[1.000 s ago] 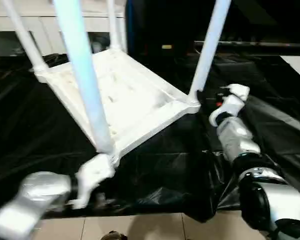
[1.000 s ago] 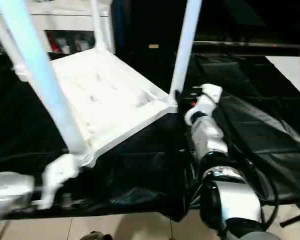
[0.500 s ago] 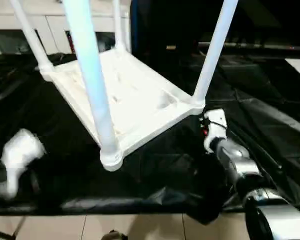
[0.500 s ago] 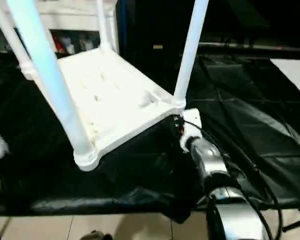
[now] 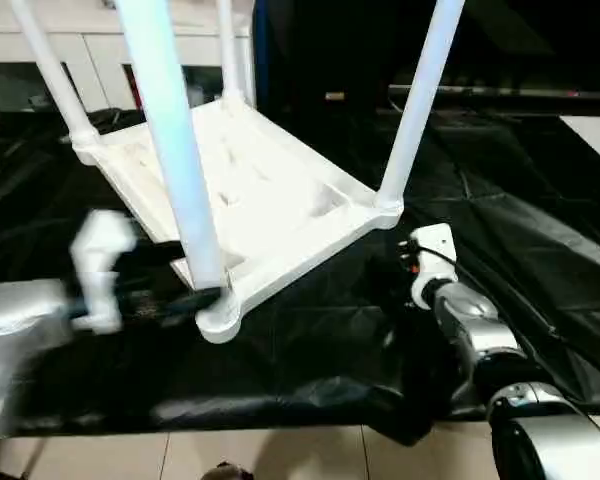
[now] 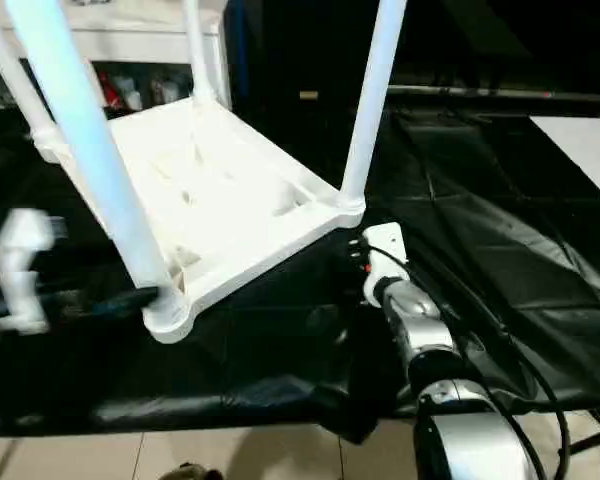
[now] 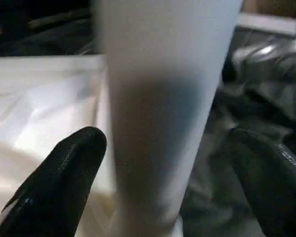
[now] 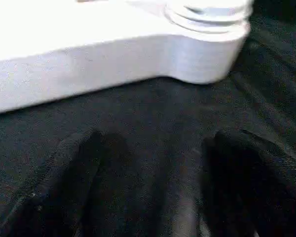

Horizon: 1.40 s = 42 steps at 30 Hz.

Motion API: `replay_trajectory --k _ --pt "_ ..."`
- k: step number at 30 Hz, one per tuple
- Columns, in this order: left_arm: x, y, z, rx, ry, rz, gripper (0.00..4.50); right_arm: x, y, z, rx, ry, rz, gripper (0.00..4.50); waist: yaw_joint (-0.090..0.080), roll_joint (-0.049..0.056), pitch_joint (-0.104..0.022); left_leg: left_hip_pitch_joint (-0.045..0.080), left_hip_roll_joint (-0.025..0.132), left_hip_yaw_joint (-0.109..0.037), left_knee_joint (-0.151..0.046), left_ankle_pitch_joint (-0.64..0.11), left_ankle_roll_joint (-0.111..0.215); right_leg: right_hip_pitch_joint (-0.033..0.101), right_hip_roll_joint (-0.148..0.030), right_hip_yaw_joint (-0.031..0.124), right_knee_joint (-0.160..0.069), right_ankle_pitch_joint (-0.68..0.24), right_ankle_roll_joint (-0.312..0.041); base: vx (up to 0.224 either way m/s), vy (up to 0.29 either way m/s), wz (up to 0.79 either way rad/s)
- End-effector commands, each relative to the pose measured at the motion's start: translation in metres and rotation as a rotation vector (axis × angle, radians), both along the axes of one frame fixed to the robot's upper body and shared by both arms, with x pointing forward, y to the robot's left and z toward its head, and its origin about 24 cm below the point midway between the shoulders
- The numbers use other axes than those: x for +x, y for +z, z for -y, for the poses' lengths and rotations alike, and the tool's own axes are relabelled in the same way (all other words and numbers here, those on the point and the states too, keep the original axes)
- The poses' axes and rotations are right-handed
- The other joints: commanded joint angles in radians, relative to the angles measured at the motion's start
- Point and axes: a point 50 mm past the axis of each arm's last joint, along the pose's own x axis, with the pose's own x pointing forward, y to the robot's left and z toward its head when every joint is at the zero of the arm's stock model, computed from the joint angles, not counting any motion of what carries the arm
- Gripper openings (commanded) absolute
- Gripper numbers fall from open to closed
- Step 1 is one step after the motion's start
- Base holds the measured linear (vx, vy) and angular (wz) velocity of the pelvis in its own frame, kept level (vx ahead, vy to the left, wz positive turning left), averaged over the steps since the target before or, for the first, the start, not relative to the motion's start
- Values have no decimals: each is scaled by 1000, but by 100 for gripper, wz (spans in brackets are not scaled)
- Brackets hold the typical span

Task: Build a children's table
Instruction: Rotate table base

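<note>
Left eye view: the tabletop (image 5: 250, 195) lies upside down on the black cloth (image 5: 540, 230), four legs (image 5: 175, 160) standing up from its corner sockets. No writing can be read. The left gripper (image 5: 195, 297) reaches toward the near leg's base.

Right eye view: the right gripper (image 6: 355, 250) sits low, just beside the right corner.

Left wrist view: fingers (image 7: 64, 182) spread wide either side of the leg (image 7: 163, 113), not gripping it.

Right wrist view: fingers (image 8: 59, 187) wide apart, empty, below the corner socket (image 8: 207, 44).
</note>
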Motion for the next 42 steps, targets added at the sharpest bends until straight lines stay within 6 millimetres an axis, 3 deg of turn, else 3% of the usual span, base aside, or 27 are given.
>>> replay_trajectory --k 1,5,6,7,9,11,16,21,22,23,27,29,33,36,40,42 --pt "3 4 6 -13 -8 21 448 4 3 -4 -23 16 -2 419 3 12 -67 32 52 -26 -74 -248 -25 35 -55 46 -67 -113 -226 0 0 0" --pt "3 7 43 -86 -137 9 448 5 4 -23 -36 84 0 419 5 13 -64 36 54 -26 -76 -276 -37 32 -56 47 -69 -143 -231 0 0 0" --pt "2 7 53 -91 -180 5 448 6 5 -26 -32 95 1 419 7 6 -65 35 56 -27 -78 -277 -34 35 -59 47 -69 -156 -225 0 0 0" --pt "2 7 53 -91 -180 5 448 6 5 -26 -32 95 1 419 9 8 -65 38 56 -27 -77 -278 -33 32 -59 47 -70 -159 -223 0 0 0" --pt "2 6 63 -93 -213 7 448 7 5 -27 -30 103 1 419 10 8 -67 33 56 -28 -77 -243 -32 38 -58 46 -66 -119 -218 0 0 0" --pt "6 6 91 -126 -278 21 448 7 6 -30 -32 119 0 419 12 9 -69 36 54 -24 -71 -217 -27 36 -56 46 -64 -77 -221 0 0 0" --pt "14 6 121 -140 -326 47 448 7 7 -31 -27 136 6 419 8 2 -70 26 51 -26 -68 -199 -12 48 -61 46 -65 -65 -221 0 0 0" --pt "19 7 150 -143 -392 68 448 6 8 -34 -12 165 12 419 3 4 -71 26 52 -27 -65 -190 3 50 -62 45 -67 -59 -233 0 0 0" --pt "22 7 158 -139 -398 80 448 6 8 -35 -8 173 13 419 3 13 -71 28 52 -27 -64 -191 4 47 -61 44 -66 -57 -236 0 0 0" --pt "22 7 159 -139 -398 81 448 6 8 -35 -7 174 13 419 1 10 -70 28 52 -27 -66 -197 5 46 -58 44 -70 -62 -235 0 0 0" --pt "27 5 176 -121 -403 108 448 5 10 -39 27 211 23 419 0 15 -71 29 54 -29 -65 -218 -1 50 -60 43 -69 -51 -244 0 0 0" --pt "27 4 176 -121 -404 108 448 5 10 -39 31 215 23 419 -1 11 -73 27 55 -30 -65 -206 8 53 -61 42 -67 -24 -252 0 0 0" --pt "26 2 190 -115 -425 121 448 0 10 -50 90 314 22 419 -1 15 -73 26 55 -29 -62 -197 30 54 -59 41 -66 5 -266 0 0 0" --pt "28 1 201 -111 -425 140 448 -4 9 -57 100 373 14 419 -4 19 -72 27 56 -31 -63 -218 28 54 -61 40 -68 -18 -271 0 0 0" --pt "31 1 205 -107 -416 158 448 -4 8 -56 98 383 12 419 -6 16 -72 27 57 -32 -65 -235 20 55 -63 41 -71 -34 -274 0 0 0" --pt "32 0 206 -106 -411 164 448 -4 9 -54 96 385 14 419 -7 21 -73 27 57 -32 -63 -227 26 54 -63 40 -70 -16 -280 0 0 0"
